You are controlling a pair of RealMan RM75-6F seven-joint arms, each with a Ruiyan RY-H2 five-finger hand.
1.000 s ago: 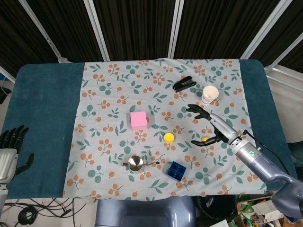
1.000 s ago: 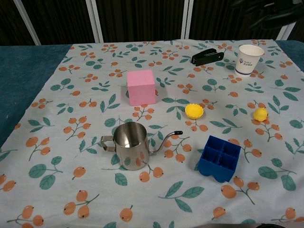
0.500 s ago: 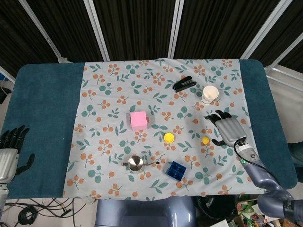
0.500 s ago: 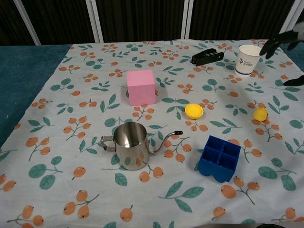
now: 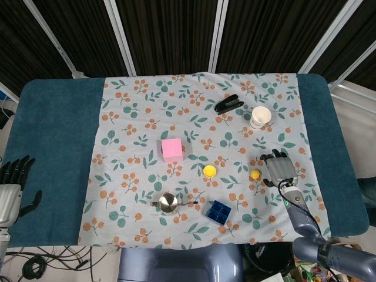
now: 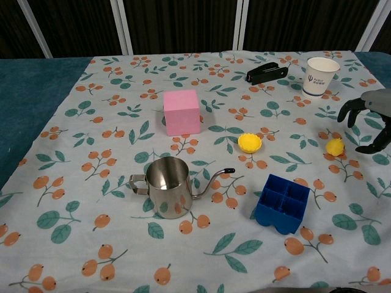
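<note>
My right hand (image 5: 278, 168) (image 6: 369, 118) hovers low over the flowered cloth, fingers spread and holding nothing, just right of a small yellow ball-like thing (image 5: 255, 174) (image 6: 335, 146). My left hand (image 5: 13, 189) rests at the far left edge over the teal table cover, fingers apart and empty; the chest view does not show it. A yellow fluted cup (image 5: 209, 171) (image 6: 250, 142), a pink cube (image 5: 172, 150) (image 6: 181, 112), a steel gooseneck pitcher (image 5: 168, 202) (image 6: 166, 187) and a blue tray with compartments (image 5: 218, 211) (image 6: 281, 202) lie in the middle.
A white paper cup (image 5: 260, 117) (image 6: 321, 76) and a black stapler (image 5: 228, 104) (image 6: 266, 72) stand at the back right. The flowered cloth (image 5: 147, 106) covers the middle of a teal table (image 5: 53, 129). Dark slatted panels rise behind.
My right hand has drawn back toward me and come down beside the small yellow thing, its arm now much shorter in the head view. The left hand has stayed put.
</note>
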